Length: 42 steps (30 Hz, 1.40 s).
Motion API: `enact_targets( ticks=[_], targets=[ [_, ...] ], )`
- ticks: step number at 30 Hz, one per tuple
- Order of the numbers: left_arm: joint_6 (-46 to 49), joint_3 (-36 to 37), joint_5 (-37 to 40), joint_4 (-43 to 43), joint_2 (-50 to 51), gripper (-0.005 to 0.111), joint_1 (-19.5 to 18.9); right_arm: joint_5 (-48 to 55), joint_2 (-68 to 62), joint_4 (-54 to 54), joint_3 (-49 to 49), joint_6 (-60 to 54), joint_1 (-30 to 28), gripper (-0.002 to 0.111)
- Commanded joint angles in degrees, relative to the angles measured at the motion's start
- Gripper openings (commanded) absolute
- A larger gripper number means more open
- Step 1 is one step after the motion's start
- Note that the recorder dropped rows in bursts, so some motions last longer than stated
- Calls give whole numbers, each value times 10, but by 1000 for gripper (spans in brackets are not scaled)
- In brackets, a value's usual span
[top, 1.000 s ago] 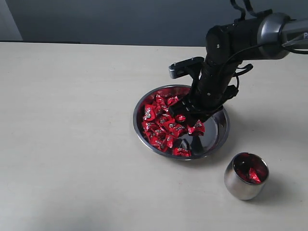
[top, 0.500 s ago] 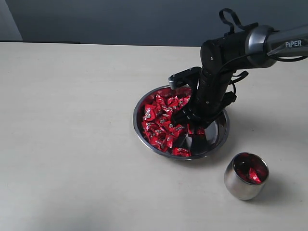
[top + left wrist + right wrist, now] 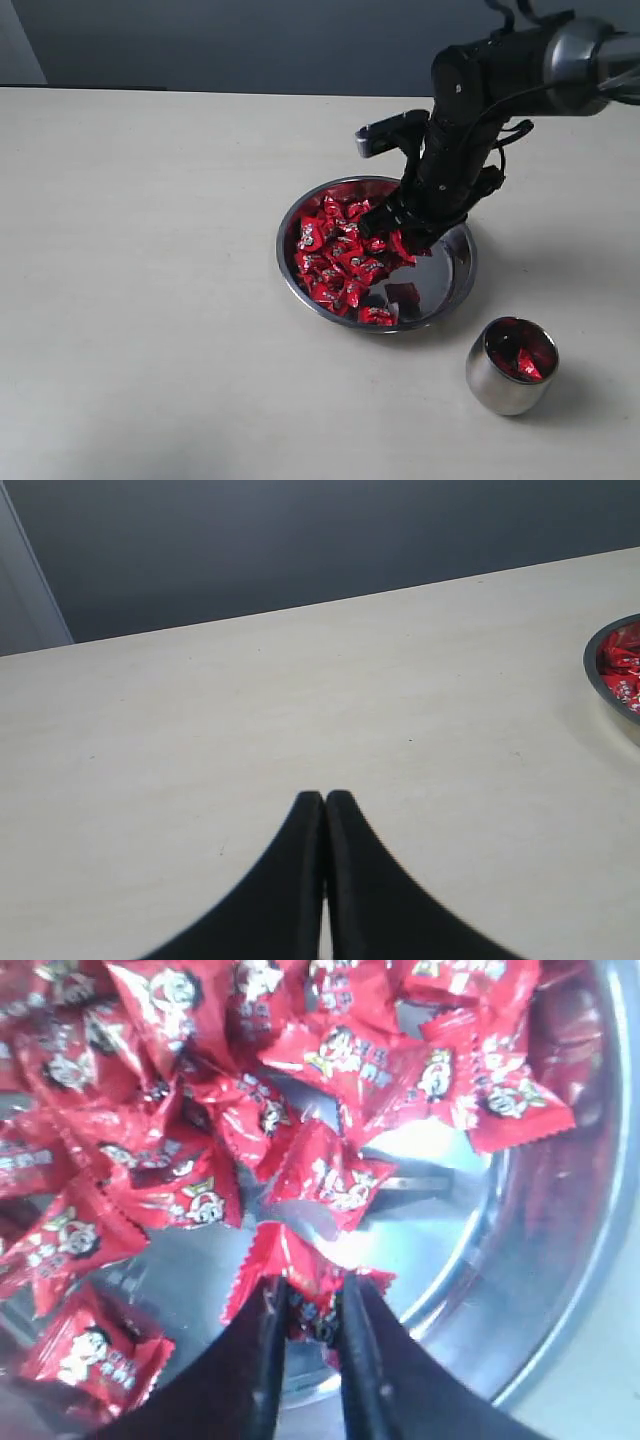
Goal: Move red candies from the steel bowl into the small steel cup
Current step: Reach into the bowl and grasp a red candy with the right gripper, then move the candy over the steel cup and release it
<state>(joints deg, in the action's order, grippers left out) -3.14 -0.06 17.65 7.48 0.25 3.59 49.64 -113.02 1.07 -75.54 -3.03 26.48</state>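
Since half a second ago my right gripper (image 3: pixel 404 243) is lifting off the steel bowl (image 3: pixel 450 278), pinching one candy (image 3: pixel 300 1260) clear of the other red candies (image 3: pixel 335 260) so I'm free to swing to the small steel cup (image 3: pixel 500 395). My left gripper (image 3: pixel 324 800) is idling closed and empty, out of the way.

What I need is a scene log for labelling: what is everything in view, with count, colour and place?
table: one, pale beige, under everything.
wall: one, dark grey-blue, behind the table.
steel bowl: one, shiny steel, on the table.
small steel cup: one, polished steel, on the table beside the bowl, apart from it.
red candies: many, shiny red with small white marks, heaped in the bowl; some in the cup; one in the right gripper.
right gripper: one, black, shut on a candy over the bowl.
left gripper: one, black, shut and empty, over bare table.
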Motion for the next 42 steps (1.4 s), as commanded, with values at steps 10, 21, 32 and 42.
enact_targets(
  ticks=[10, 21, 32, 42],
  targets=[
    [-3, 1, -4, 1, -2, 0, 5, 76, 276, 11, 129, 20, -1, -1],
    [-3, 1, -4, 1, -2, 0, 5, 38, 373, 26, 298, 33, -1, -1],
    [-3, 1, -4, 1, -2, 0, 5, 29, 373, 35, 302, 33, -1, -1],
    [-3, 1, -4, 1, -2, 0, 5, 41, 373, 33, 302, 37, -1, -1]
  ],
)
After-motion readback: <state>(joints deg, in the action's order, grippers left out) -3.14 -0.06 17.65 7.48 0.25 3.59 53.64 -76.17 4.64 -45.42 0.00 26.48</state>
